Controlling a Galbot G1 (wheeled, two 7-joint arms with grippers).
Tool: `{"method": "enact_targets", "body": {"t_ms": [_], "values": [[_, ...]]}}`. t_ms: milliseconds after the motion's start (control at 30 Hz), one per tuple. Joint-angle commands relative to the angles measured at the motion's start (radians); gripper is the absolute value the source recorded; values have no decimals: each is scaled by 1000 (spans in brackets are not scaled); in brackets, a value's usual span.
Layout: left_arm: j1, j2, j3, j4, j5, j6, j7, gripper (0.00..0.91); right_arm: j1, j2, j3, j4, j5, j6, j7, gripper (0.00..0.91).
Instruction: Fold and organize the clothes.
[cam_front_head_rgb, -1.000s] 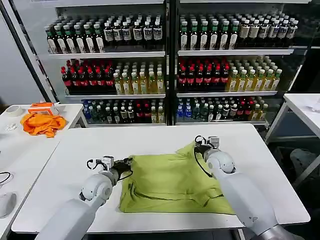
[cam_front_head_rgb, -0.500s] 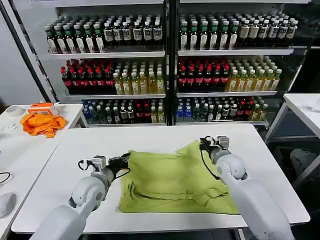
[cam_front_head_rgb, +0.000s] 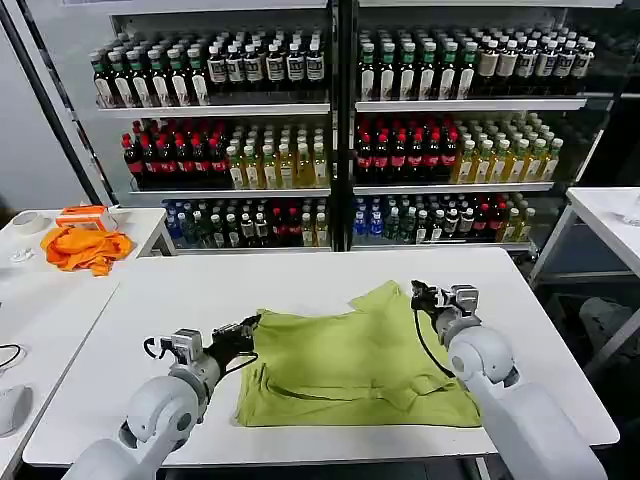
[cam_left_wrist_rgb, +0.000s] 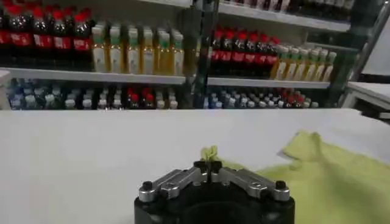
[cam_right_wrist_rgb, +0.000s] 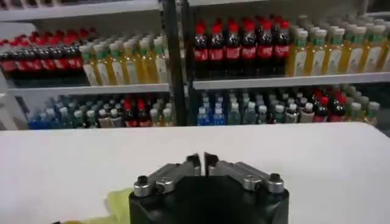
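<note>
Both pairs of jaws were drawn together. Seen from its wrist camera, the left gripper (cam_left_wrist_rgb: 209, 167) had its black fingertips meeting, with a small tuft of yellow-green fabric poking up right at the tips, so it appeared pinched on the shirt's edge. The right gripper (cam_right_wrist_rgb: 202, 162) showed only a hairline gap between its tips, and whether any cloth was caught there could not be told; a scrap of the same fabric lay just beside its body.

Lying on the white rectangular table (cam_front_head_rgb: 300, 280) was the lime yellow-green short-sleeved knit T-shirt (cam_front_head_rgb: 350, 365), partly folded and rumpled, near the table's front edge and roughly midway along it. From the head camera, the left gripper (cam_front_head_rgb: 243, 331) sat at the shirt's left edge, low over the table, while the right gripper (cam_front_head_rgb: 424, 297) sat at the shirt's far right corner, where the fabric rose into a small peak.

Behind the table stood tall shelves of coloured drink bottles (cam_front_head_rgb: 330, 130). To the left of the table, on a separate white side table (cam_front_head_rgb: 30, 270), lay a crumpled bright orange cloth (cam_front_head_rgb: 86, 247), well apart from the shirt.
</note>
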Motion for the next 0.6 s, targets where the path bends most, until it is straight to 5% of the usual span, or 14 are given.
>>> {"method": "enact_targets", "body": {"t_ms": [33,333,400,433,467,600], "values": [[39,6,-5,-36,17,-6,4,10,213,99,-82,-320,-35,-8,7,907],[40,3,-9,-33,15,-8,6,10,256,149,-133,-456,-23,-9,-7,907],[40,2,-9,-33,15,-8,6,10,250,151,-135,-457,-14,-9,-2,544],[40,3,-9,-34,15,-8,6,10,245,150,-135,-454,1,-10,4,161],[40,3,-8,-35,15,-8,7,20,242,150,-134,-452,3,-10,7,40],[41,2,-8,-35,14,-8,7,10,219,137,-137,-412,33,-10,14,0]]}}
